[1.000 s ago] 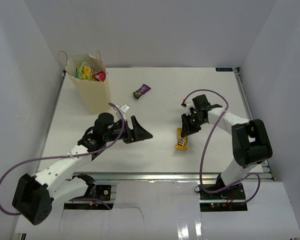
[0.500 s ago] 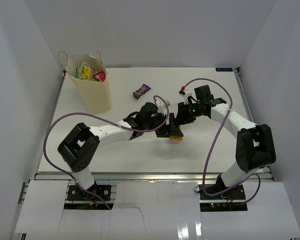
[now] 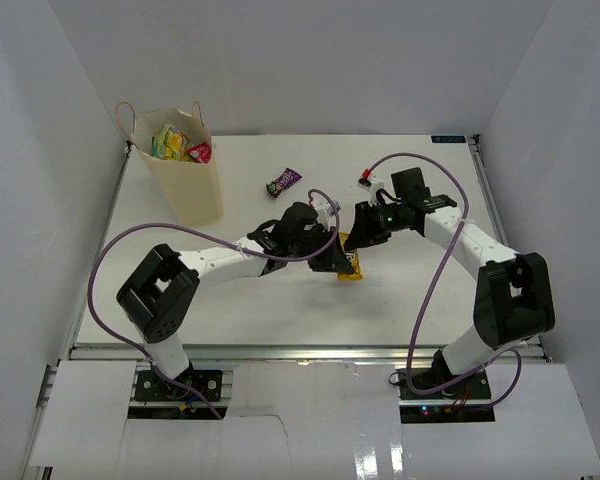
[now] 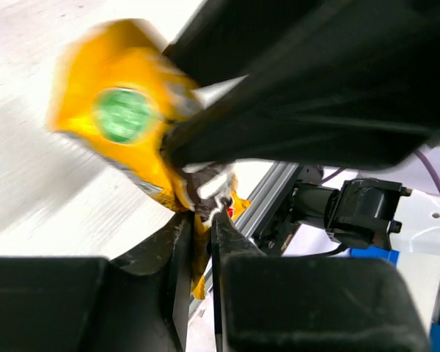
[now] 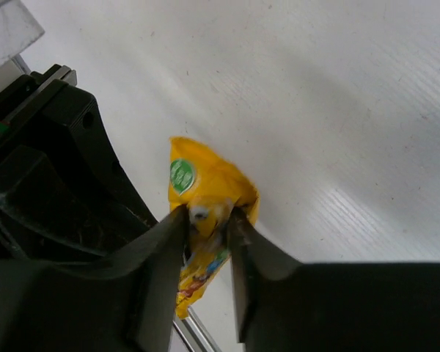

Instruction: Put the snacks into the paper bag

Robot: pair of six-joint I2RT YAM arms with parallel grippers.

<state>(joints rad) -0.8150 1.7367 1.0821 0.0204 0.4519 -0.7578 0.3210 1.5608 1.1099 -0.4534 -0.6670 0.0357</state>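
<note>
- The left gripper [image 4: 198, 220] is clenched on the lower edge of the yellow packet [image 4: 121, 110], its fingers almost together with the foil pinched between them; the packet is blurred in the left wrist view.
- The right gripper [image 5: 205, 216] is letting go of the same packet at its 1 o'clock side, both fingers parting around the crumpled top.
- The packet sits near the middle of the white table [image 3: 280, 300], between the two grippers.
- A dark purple packet [image 3: 283, 181] lies on the table at 11 o'clock from them, well apart.
- The paper bag [image 3: 195, 195] stands upright at 10 o'clock, in the far left corner; a green-yellow packet [image 3: 167, 142] and a red-pink packet [image 3: 199, 152] show in its open mouth.
</note>
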